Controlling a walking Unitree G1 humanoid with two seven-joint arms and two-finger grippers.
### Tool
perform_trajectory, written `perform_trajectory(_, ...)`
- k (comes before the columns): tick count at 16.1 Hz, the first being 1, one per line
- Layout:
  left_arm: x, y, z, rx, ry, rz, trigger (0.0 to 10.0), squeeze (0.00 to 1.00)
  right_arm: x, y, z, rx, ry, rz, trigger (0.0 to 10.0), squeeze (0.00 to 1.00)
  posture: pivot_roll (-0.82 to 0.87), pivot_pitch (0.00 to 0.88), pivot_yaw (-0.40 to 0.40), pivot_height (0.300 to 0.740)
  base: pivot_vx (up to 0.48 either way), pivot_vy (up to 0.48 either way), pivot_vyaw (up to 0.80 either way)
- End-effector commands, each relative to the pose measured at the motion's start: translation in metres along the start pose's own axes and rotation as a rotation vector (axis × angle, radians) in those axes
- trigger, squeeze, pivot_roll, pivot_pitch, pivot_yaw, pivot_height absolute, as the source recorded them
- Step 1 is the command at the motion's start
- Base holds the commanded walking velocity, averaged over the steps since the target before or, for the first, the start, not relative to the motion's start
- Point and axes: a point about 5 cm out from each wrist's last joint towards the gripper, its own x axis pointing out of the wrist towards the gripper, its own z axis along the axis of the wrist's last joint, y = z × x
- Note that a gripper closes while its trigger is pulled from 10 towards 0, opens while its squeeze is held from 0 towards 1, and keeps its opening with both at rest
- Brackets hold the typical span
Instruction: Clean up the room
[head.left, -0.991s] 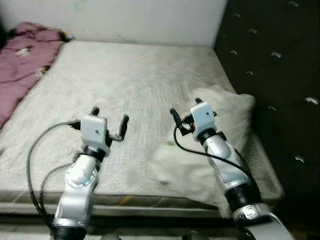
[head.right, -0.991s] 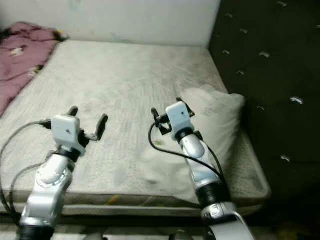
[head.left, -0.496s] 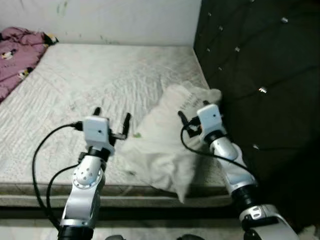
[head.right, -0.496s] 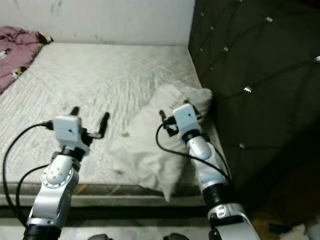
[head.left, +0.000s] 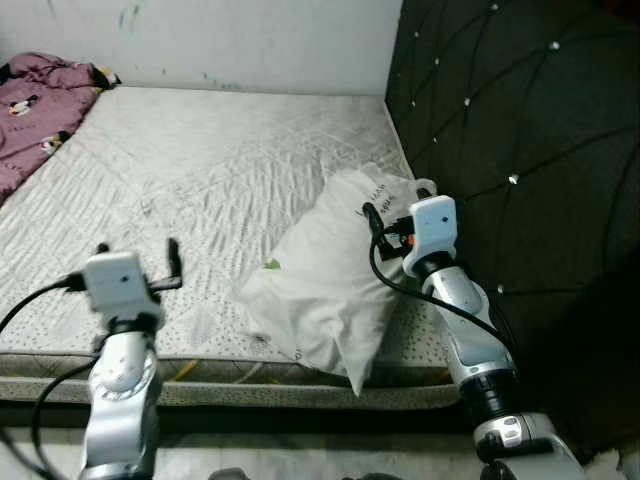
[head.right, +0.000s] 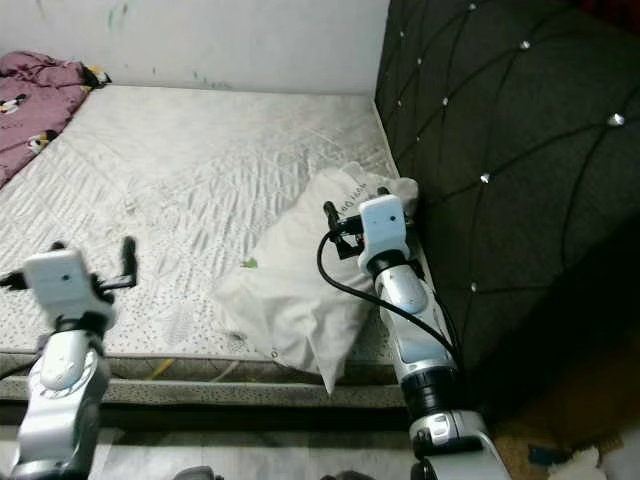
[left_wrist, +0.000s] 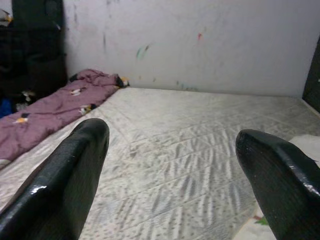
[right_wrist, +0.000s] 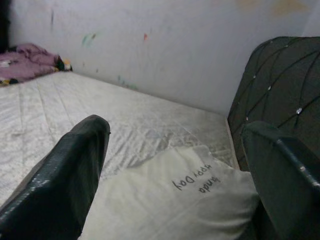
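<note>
The mattress (head.left: 230, 160) is bare quilted cloth, matt and speckled with small marks. The pillow (head.left: 320, 290) is soft, wrinkled, matt white cloth with dark printed lettering. The headboard (head.left: 500, 120) is dark padded upholstery, tufted with shiny studs. The blanket (head.left: 35, 105) is crumpled purple cloth. The wall (left_wrist: 200, 40) is matt painted plaster, scuffed and stained. The gripper fingers (left_wrist: 70, 180) look like glossy black plastic.

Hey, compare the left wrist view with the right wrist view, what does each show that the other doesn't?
The left wrist view has the purple blanket lying large along the mattress's edge. The right wrist view has the dark tufted headboard and the white pillow's printed lettering. Both share the bare mattress, the marked white wall, and open black gripper fingers.
</note>
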Motion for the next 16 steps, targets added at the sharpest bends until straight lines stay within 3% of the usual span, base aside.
perform_trajectory(1, -0.004, 0.005, 0.003, 0.004, 0.000, 0.010, 10.0, 0.00, -0.006, -0.006, -0.004, 0.014, 0.024, -0.030, 10.0, 0.00, 0.05, 0.000, -0.028, 0.740, 0.000, 0.000, 0.00)
perform_trajectory(2, -0.021, 0.017, -0.004, 0.019, 0.037, 0.035, 10.0, 0.00, -0.024, -0.015, -0.014, 0.038, 0.068, -0.093, 10.0, 0.00, 0.06, 0.000, -0.030, 0.740, 0.000, 0.000, 0.00)
perform_trajectory(3, -0.025, 0.023, -0.007, 0.021, 0.051, 0.049, 10.0, 0.00, -0.031, -0.018, -0.017, 0.043, 0.079, -0.116, 10.0, 0.00, 0.05, 0.000, -0.026, 0.740, 0.000, 0.000, 0.00)
perform_trajectory(9, -0.025, 0.023, -0.008, 0.018, 0.056, 0.050, 10.0, 0.00, -0.032, -0.020, -0.017, 0.054, 0.086, -0.125, 10.0, 0.00, 0.05, 0.000, -0.021, 0.740, 0.000, 0.000, 0.00)
perform_trajectory(10, -0.016, 0.000, -0.008, -0.025, 0.050, -0.041, 10.0, 0.00, -0.033, -0.015, -0.025, 0.055, 0.105, -0.131, 10.0, 0.00, 0.04, 0.000, 0.013, 0.740, 0.000, 0.000, -0.59)
perform_trajectory(12, -0.011, -0.008, -0.008, -0.041, 0.046, -0.068, 10.0, 0.00, -0.033, -0.013, -0.029, 0.057, 0.116, -0.137, 10.0, 0.00, 0.03, 0.000, 0.021, 0.740, 0.000, 0.000, 0.00)
perform_trajectory(16, -0.005, -0.020, -0.006, -0.064, 0.045, -0.099, 10.0, 0.00, -0.033, -0.006, -0.033, 0.066, 0.150, -0.130, 10.0, 0.00, 0.03, 0.000, 0.031, 0.740, 0.000, 0.000, -0.73)
